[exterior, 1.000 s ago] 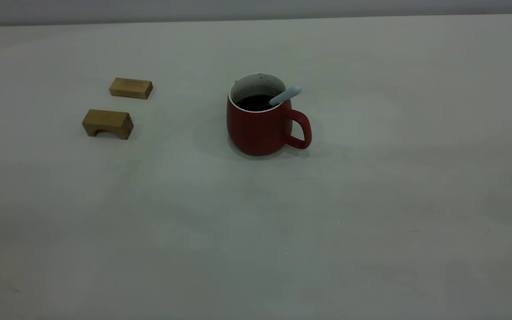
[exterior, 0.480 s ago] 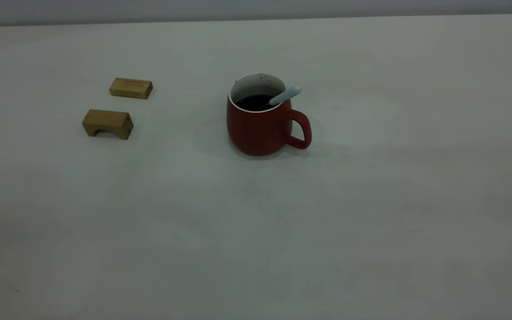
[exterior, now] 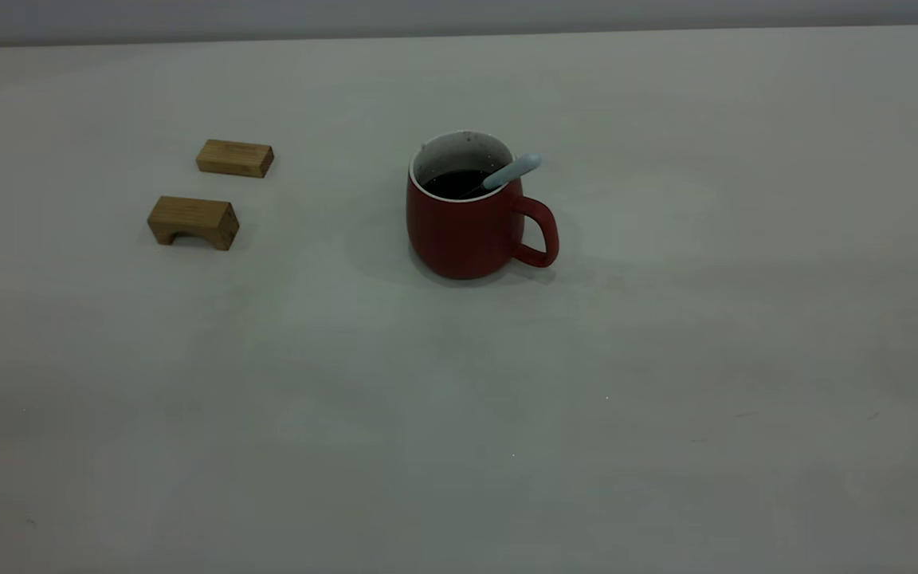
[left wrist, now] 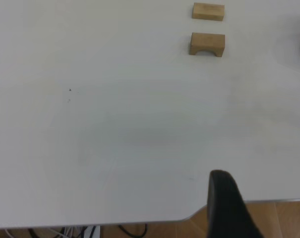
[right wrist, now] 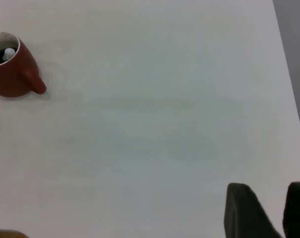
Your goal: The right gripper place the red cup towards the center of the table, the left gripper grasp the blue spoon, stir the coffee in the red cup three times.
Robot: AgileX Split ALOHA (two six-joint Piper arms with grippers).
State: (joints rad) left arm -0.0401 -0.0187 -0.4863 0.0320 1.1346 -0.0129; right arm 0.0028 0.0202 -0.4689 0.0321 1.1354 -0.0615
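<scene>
The red cup (exterior: 465,227) stands upright near the middle of the table (exterior: 666,359), its loop handle toward the right. Dark coffee (exterior: 456,182) fills it partway. The blue spoon (exterior: 513,170) leans in the cup, with its pale handle resting over the rim above the loop handle. Neither arm shows in the exterior view. My left gripper (left wrist: 263,208) hangs open over the table's near edge, far from the cup. My right gripper (right wrist: 270,208) is partly shut and empty over bare table, far from the red cup (right wrist: 12,74) and the spoon (right wrist: 9,52).
Two brown wooden blocks lie left of the cup: a flat one (exterior: 234,158) and an arched one (exterior: 193,222). They also show in the left wrist view, the flat block (left wrist: 208,11) and the arched block (left wrist: 207,43). Cables and wooden floor show past the table edge (left wrist: 140,222).
</scene>
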